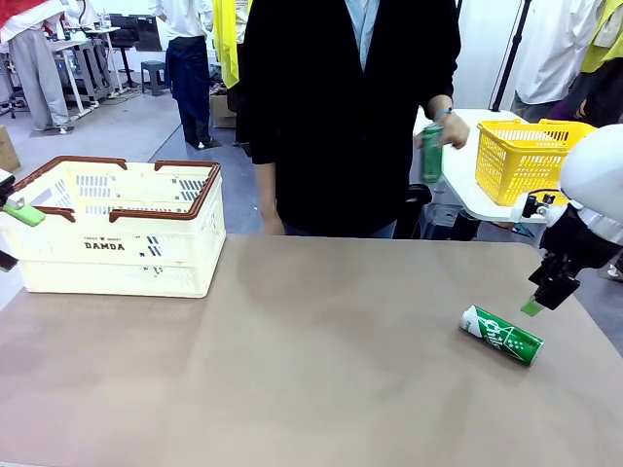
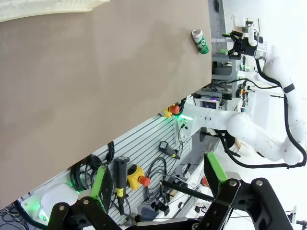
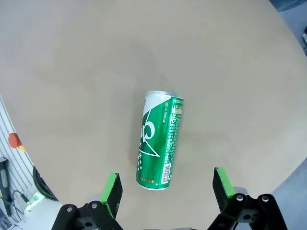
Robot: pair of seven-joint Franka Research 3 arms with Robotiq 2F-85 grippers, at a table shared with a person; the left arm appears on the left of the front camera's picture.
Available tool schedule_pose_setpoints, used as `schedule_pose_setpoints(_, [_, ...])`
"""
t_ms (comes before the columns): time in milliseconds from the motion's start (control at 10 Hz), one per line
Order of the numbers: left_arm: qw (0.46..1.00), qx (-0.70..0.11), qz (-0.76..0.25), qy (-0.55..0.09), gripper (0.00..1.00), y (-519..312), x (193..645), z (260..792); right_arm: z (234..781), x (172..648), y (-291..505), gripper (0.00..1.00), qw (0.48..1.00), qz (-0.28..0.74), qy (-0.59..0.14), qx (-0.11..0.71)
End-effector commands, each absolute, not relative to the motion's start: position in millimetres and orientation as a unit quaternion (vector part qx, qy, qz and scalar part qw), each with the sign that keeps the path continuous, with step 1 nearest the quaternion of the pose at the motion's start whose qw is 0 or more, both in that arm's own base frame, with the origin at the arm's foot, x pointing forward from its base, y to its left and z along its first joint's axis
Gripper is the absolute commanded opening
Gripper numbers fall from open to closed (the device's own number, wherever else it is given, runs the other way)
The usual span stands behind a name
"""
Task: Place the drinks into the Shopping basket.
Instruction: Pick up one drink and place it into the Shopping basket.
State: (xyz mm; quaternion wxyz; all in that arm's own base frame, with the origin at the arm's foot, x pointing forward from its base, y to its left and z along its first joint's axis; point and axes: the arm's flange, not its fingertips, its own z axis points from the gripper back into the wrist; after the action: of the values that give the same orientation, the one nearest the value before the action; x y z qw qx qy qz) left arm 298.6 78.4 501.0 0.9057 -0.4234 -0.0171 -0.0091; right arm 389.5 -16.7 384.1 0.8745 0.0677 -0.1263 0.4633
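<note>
The can (image 3: 160, 139) lies flat on the table (image 3: 72, 72) just beyond the wide-apart right claw (image 3: 167, 173), its long axis along the claw's reach and its top farthest.

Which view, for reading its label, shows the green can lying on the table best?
The right wrist view: the green can lies large, close, label facing up. The front view shows it small; the left wrist view, tiny.

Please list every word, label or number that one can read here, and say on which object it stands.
"DAMDA": front wall of the Shopping basket.
Small line above it: too small to read.
Lying green can: white lettering and fine print, too blurred to read.
Held green can: nothing legible.
</note>
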Motion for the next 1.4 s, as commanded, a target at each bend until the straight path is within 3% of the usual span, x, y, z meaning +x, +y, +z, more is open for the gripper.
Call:
schedule_pose_setpoints(0, [0.903, -0.429, -0.009, -0.017, 1.0, 78.2, 296.3, 501.3, 378.7, 389.5, -20.4, 1.0, 0.887, 0.439, -0.127, 0.069])
schedule_pose_setpoints(200, [0.903, -0.429, -0.009, -0.017, 1.0, 78.2, 296.3, 501.3, 369.3, 390.2, -20.0, 1.0, 0.89, 0.427, -0.148, 0.064])
schedule_pose_setpoints(900, [0.903, -0.429, -0.009, -0.017, 1.0, 78.2, 296.3, 501.3, 290.0, 413.5, 19.8, 1.0, 0.885, 0.455, -0.081, 0.059])
schedule_pose_setpoints(1300, [0.903, -0.429, -0.009, -0.017, 1.0, 78.2, 296.3, 501.3, 278.0, 413.4, 26.4, 1.0, 0.886, 0.457, -0.057, 0.062])
